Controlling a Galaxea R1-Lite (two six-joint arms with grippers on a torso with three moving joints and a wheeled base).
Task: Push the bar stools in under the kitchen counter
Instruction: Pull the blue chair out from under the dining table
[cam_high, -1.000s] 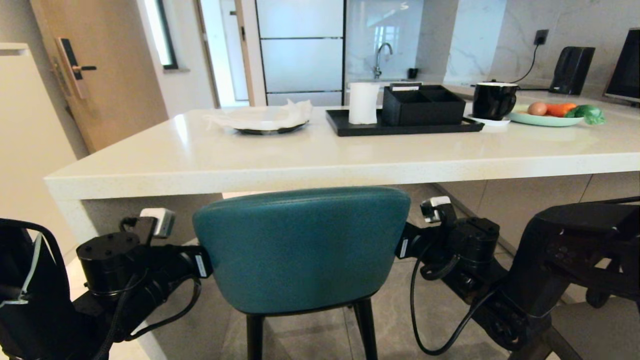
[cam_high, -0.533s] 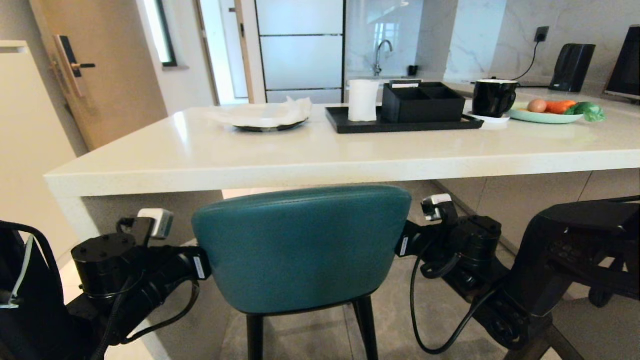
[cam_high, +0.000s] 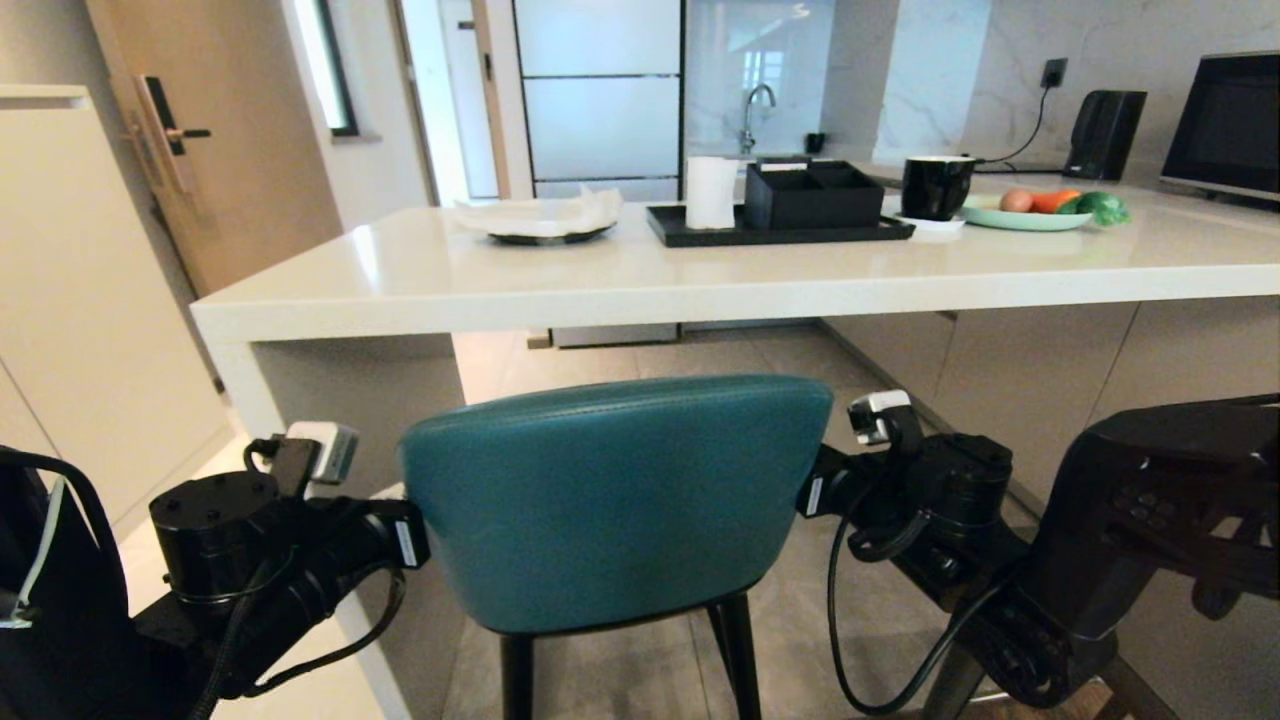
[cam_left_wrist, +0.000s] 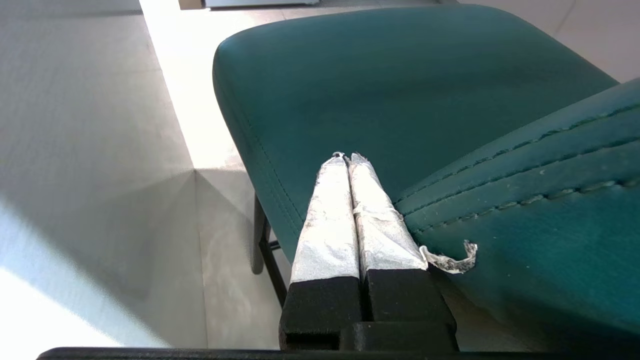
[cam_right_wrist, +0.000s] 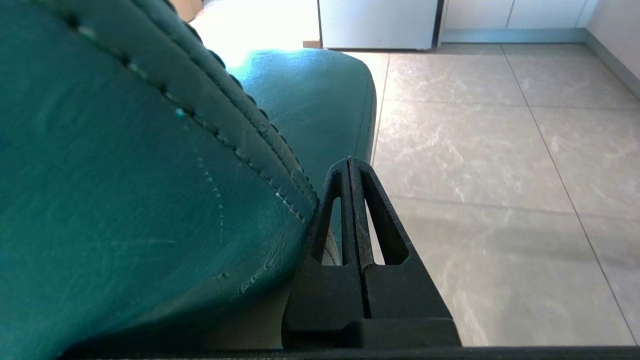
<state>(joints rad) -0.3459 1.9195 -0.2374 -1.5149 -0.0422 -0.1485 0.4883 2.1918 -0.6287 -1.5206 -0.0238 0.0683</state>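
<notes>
The teal stool (cam_high: 610, 500) stood facing the counter (cam_high: 700, 285), its back short of the surface edge and its seat not yet tucked under. The left gripper (cam_left_wrist: 347, 157) and right gripper (cam_right_wrist: 350, 162) flanked the curved backrest, one at each side, both sets of jaws pressed together on nothing, lying against the leather. To do this step well, I judged both arms should bear evenly so the stool travelled straight rather than pivoting on its thin legs. The push should stay low on the backrest to avoid tipping, and stop once the back met the slab.
</notes>
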